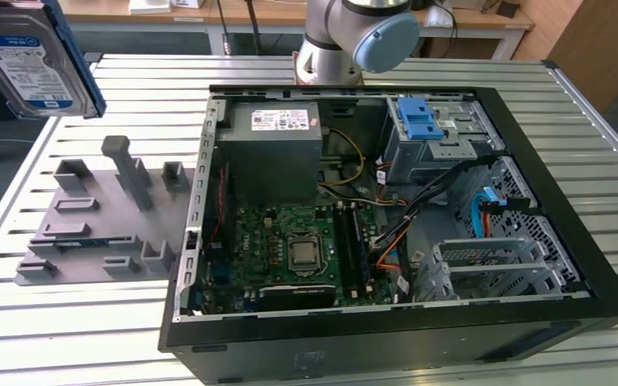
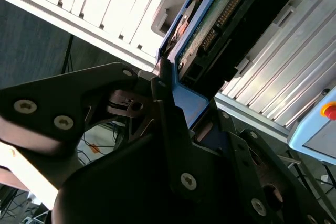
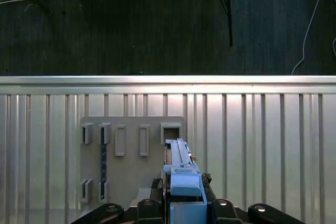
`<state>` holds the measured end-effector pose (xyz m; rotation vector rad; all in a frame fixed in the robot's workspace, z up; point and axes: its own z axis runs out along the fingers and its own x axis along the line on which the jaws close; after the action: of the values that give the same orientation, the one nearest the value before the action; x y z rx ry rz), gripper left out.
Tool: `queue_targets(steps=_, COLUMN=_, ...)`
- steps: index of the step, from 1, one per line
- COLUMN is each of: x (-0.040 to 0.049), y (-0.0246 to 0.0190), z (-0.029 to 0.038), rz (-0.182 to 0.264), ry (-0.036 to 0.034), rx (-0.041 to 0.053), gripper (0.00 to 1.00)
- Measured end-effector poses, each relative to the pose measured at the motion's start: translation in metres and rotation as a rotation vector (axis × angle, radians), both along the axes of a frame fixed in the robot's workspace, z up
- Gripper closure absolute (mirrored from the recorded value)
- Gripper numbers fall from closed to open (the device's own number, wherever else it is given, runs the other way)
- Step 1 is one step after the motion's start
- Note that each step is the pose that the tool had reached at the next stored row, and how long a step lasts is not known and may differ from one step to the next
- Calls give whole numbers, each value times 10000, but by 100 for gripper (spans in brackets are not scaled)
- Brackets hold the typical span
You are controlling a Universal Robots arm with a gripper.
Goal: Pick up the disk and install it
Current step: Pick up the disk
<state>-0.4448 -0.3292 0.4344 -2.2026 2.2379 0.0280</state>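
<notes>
The disk hangs in the air at the exterior view's upper left, above the table's corner, label facing the camera and blue carrier frame along its edge. In the second wrist view my gripper is shut on the disk, with the black fingers pressing on its blue frame. The first wrist view has the disk edge-on between the gripper parts, held over the grey fixture plate.
An open computer case lies on the slatted metal table, with a grey power-supply box and a drive bay with a blue latch. The grey fixture plate with upright holders sits beside it. The arm's base stands behind.
</notes>
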Motion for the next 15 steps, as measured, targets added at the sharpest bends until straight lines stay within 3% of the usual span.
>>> queue_targets(steps=15, x=0, y=0, z=144, rz=0, ry=0, rx=0, gripper=64)
